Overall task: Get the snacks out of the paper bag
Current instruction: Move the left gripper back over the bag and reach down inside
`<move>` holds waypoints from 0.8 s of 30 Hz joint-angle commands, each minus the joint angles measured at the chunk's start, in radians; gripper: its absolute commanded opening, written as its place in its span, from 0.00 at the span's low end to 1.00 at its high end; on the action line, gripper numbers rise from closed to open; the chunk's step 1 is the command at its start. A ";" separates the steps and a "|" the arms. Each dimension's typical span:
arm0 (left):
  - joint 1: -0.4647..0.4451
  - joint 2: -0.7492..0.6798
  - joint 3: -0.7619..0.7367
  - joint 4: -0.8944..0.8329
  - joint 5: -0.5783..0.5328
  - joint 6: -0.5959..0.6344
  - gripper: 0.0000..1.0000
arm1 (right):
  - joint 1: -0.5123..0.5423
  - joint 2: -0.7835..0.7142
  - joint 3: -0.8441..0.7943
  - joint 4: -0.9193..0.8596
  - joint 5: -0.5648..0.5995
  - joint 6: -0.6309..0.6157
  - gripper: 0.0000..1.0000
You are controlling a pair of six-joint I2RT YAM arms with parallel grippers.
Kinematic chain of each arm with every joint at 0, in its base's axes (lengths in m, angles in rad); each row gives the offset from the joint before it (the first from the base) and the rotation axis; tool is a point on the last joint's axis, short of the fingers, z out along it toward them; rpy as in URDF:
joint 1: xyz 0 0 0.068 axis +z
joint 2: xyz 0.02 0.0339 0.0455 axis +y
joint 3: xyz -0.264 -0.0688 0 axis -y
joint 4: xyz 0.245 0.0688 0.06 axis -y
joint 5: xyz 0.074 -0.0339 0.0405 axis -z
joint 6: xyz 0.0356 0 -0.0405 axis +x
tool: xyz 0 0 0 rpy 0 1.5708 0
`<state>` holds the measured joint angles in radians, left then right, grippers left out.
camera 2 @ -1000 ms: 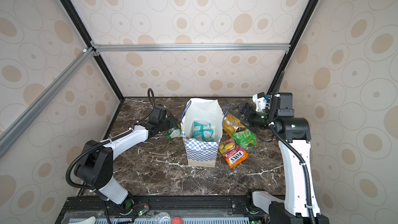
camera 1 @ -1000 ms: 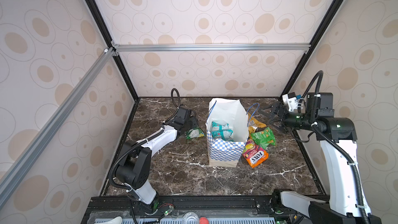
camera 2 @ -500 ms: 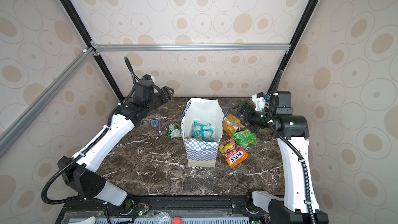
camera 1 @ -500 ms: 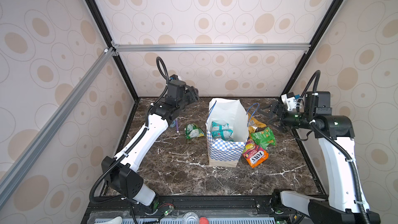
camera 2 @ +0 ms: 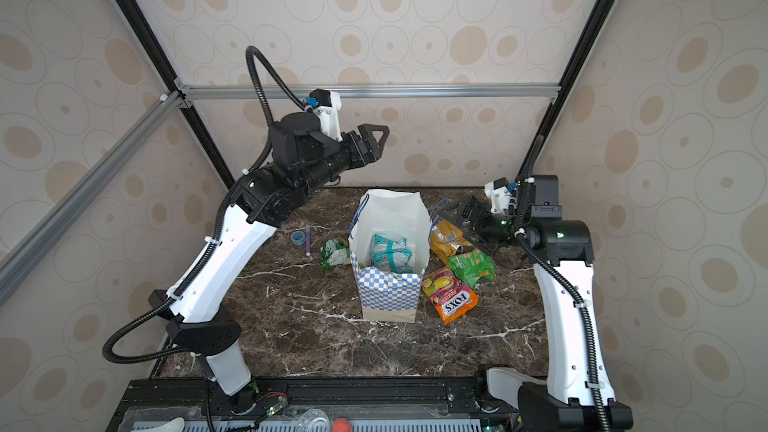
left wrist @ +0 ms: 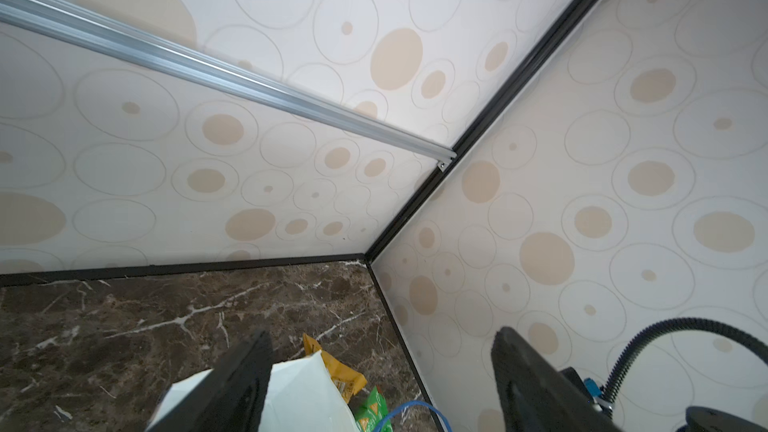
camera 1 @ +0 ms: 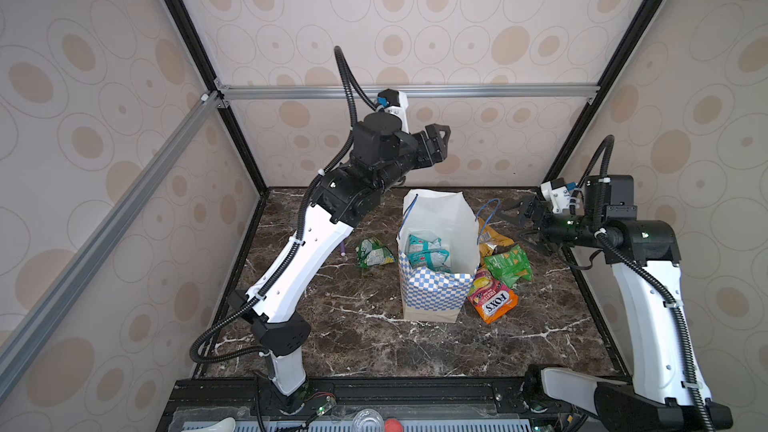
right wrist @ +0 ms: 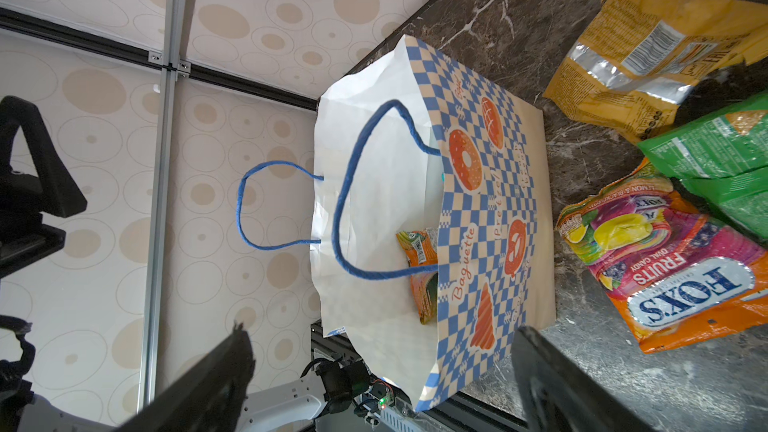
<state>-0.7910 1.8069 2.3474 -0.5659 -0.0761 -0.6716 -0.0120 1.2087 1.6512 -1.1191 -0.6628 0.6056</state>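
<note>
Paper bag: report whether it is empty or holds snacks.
Not empty. The paper bag stands upright with teal packets inside in both top views; the right wrist view shows an orange packet inside.

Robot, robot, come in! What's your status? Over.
Left gripper open, up high; right gripper open beside paper bag. Teal snacks inside. Nothing blocking.

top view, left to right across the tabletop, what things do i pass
blue tape roll → purple pen → green-and-white packet → paper bag → FOX'S packet; yellow packet and green packet overlap it sideways, so unplaced
</note>
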 commanded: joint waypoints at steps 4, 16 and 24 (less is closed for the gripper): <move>-0.099 0.046 0.029 -0.107 -0.136 0.024 0.86 | 0.010 0.002 0.020 -0.027 0.011 -0.021 1.00; -0.149 0.155 -0.022 -0.289 -0.185 -0.095 0.86 | 0.009 0.003 0.021 -0.030 0.017 -0.022 1.00; -0.125 0.188 -0.122 -0.303 -0.070 -0.117 0.86 | 0.011 -0.004 0.022 -0.034 0.018 -0.021 1.00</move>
<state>-0.9226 1.9804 2.2288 -0.8276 -0.1665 -0.7567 -0.0120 1.2118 1.6512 -1.1374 -0.6533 0.5941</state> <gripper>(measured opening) 0.858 0.996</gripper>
